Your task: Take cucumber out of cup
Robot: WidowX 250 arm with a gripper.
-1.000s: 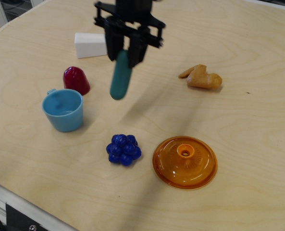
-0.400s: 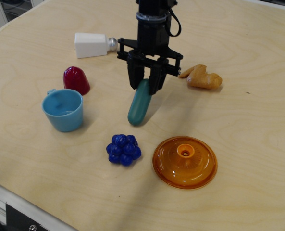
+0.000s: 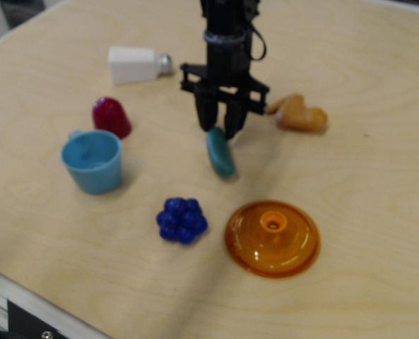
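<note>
In the single overhead view we see the black gripper [image 3: 220,127] pointing straight down over the pale wooden table [image 3: 379,183], its arm cut off by the top edge. Its fingers sit narrowly apart around the upper end of the smooth teal cucumber [image 3: 220,151], though blur keeps us from telling whether they touch it. The cucumber leans on the table, well right of the glossy light blue cup [image 3: 92,162].

Looks like a robotics lab: bare plywood table [image 3: 379,212] with a metal-framed edge [image 3: 25,300], toy food props scattered about, black robot arm [image 3: 227,42] overhead
</note>
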